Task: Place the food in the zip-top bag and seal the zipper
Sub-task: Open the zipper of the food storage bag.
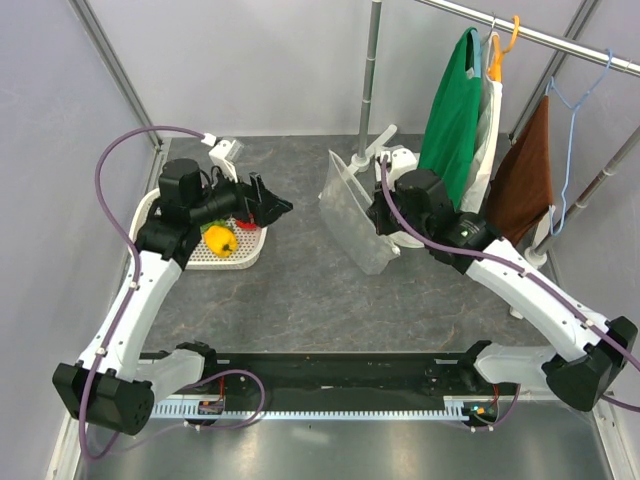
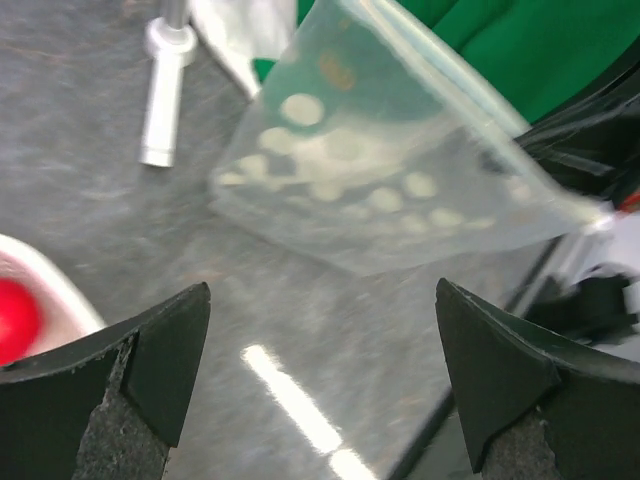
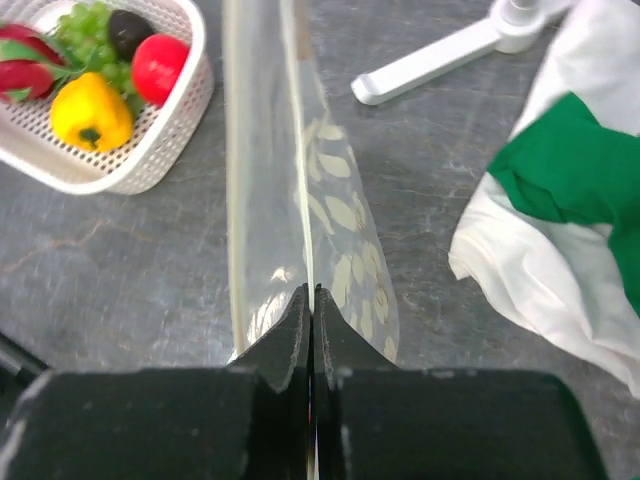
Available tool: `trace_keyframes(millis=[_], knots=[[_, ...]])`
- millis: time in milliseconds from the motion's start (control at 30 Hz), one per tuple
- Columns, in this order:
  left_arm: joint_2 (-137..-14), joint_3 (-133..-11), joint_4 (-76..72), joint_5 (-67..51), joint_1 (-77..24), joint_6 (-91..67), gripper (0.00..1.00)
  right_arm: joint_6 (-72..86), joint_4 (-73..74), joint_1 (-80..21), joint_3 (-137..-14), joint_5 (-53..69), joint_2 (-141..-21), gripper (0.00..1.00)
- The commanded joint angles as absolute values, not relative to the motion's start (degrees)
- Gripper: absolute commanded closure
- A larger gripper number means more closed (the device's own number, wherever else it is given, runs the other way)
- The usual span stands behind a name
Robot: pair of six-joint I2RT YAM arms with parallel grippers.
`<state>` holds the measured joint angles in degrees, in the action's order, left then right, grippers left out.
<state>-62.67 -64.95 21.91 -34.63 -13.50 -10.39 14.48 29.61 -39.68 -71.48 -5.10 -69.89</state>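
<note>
Two arms engaged | zip-top bag [image 3: 335, 215] hangs edge-on, rim clamped between my right gripper's [image 3: 312, 325] pressed-together fingers | basket [image 3: 170, 130] ahead-left of those fingers | left gripper [image 2: 320, 340] spread wide, empty, basket rim beside one finger | food [image 3: 158, 66] in basket | I'd take yellow pepper [image 3: 90, 110] first, holding bag steady.

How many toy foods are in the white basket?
5 in the basket: red-and-green one left, green bunch and dark one behind, red ball right, yellow pepper front. Others may be hidden.
</note>
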Motion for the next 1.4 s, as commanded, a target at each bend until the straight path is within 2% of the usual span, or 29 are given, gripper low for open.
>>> trace_keyframes(millis=[0, 233, 367, 467, 700, 800, 867, 1000, 1133, 1200, 1233, 1300, 1333, 1367], knots=[[-63.5, -61.0, 14.3, -36.4, -15.3, -32.9, 0.00, 24.2, 28.7, -42.0, -70.1, -17.9, -71.8, 1.00], [-65.2, -56.4, 11.2, -24.8, -19.5, -45.0, 0.00, 28.9, 22.6, -47.3, -70.3, -16.6, -80.5, 1.00], [-67.0, -54.4, 9.8, -22.6, -20.2, -49.4, 0.09, 31.1, 19.5, -49.5, -70.0, -15.0, -83.8, 1.00], [-67.2, -52.4, 8.7, -20.5, -21.3, -51.2, 0.10, 32.3, 18.4, -50.0, -69.6, -13.7, -85.3, 1.00], [-68.2, -50.3, 17.4, -17.0, -22.5, -51.1, 0.19, 31.1, 18.2, -50.2, -72.3, -16.0, -86.7, 1.00], [-69.9, -49.0, 16.9, -16.3, -22.6, -51.0, 0.27, 31.0, 17.7, -50.2, -73.0, -14.7, -86.5, 1.00], [-72.2, -48.6, 14.9, -14.9, -22.6, -50.4, 0.37, 30.6, 17.4, -50.2, -73.1, -14.4, -86.1, 1.00], [-73.4, -49.3, 11.5, -18.6, -22.7, -50.0, 0.41, 29.2, 17.4, -50.3, -72.5, -13.8, -84.6, 1.00], [-73.9, -49.0, 11.6, -19.2, -22.8, -50.7, 0.59, 28.7, 16.8, -50.2, -71.0, -13.5, -84.0, 1.00], [-74.7, -49.1, 11.5, -19.8, -22.9, -51.2, 0.59, 29.1, 16.4, -50.3, -70.8, -12.3, -83.8, 1.00], [-75.1, -49.6, 10.7, -19.9, -23.3, -51.3, 0.63, 29.7, 16.0, -50.2, -70.8, -11.3, -83.8, 1.00], [-76.0, -50.4, 9.8, -21.5, -24.3, -50.1, 0.86, 30.5, 16.1, -50.3, -70.8, -11.9, -83.8, 1.00], [-76.1, -51.7, 10.0, -22.3, -24.9, -49.2, 0.98, 30.4, 16.3, -50.2, -70.5, -12.4, -83.5, 0.90], [-76.0, -52.3, 10.5, -22.6, -25.6, -47.2, 0.98, 27.5, 16.2, -50.1, -70.6, -12.2, -83.4, 0.82]])
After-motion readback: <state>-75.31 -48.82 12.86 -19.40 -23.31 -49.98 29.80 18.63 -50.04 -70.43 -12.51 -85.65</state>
